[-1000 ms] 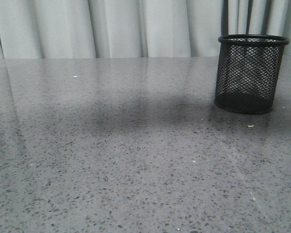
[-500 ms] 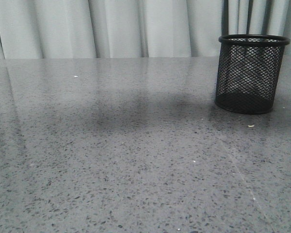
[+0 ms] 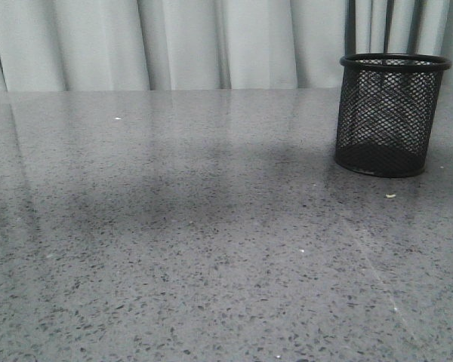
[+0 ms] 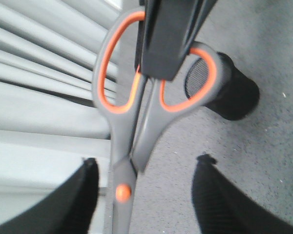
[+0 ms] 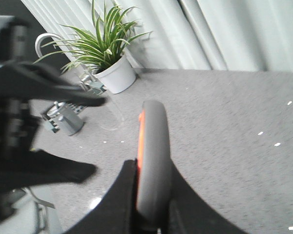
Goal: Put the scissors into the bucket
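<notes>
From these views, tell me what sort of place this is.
Probably an indoor lab or office bench: a speckled grey stone-look tabletop, pale curtains behind it, a mesh pen-cup bucket, and a potted plant.

Soft daylight, glossy table (image 3: 211, 264) sheen, blurred wrist views.

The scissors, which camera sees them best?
The left wrist view: the scissors show both orange-lined handle loops, the orange pivot spot and a dark finger on the handles. The right wrist view shows only one handle loop edge-on between dark fingers. The front view shows no scissors, only the bucket.
</notes>
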Robot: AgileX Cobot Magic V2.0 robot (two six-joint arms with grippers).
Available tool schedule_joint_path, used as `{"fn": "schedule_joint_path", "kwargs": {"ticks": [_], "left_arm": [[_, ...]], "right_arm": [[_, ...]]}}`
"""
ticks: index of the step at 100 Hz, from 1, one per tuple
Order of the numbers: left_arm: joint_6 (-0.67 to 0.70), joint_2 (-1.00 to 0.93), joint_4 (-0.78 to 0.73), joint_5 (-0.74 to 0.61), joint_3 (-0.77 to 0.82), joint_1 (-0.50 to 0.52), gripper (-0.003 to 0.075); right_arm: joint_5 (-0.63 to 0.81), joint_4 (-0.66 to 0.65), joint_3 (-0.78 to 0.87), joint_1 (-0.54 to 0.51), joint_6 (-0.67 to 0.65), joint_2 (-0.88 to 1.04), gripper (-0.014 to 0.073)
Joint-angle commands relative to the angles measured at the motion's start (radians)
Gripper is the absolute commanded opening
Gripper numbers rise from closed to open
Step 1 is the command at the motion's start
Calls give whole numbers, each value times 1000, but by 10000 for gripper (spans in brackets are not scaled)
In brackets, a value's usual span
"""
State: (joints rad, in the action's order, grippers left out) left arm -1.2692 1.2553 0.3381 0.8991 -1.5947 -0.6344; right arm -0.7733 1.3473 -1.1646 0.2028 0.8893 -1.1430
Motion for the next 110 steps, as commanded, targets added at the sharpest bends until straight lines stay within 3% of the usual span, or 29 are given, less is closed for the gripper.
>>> {"fn": "schedule_joint_path", "kwargs": {"ticks": [1, 15, 46, 59, 85, 110], "left_arm": [[101, -95, 10, -54, -32, -8, 249], [330, -197, -25, -54, -30, -8, 157], [577, -420, -144, 3, 113, -8, 153], [577, -546, -148, -50, 240, -8, 153], [577, -731, -148, -80, 467, -8, 153], [579, -797, -148, -81, 547, -8, 153]], "right_arm": [[-65, -74, -105, -60, -69, 23, -64], [-185, -335, -229, -164, -189, 23, -64], [-439, -817, -443, -223, -379, 18, -64], [-520, -893, -456, -223, -430, 12, -64], [-520, -962, -456, -223, -502, -16, -64], [-522, -990, -454, -219, -556, -51, -64]]}}
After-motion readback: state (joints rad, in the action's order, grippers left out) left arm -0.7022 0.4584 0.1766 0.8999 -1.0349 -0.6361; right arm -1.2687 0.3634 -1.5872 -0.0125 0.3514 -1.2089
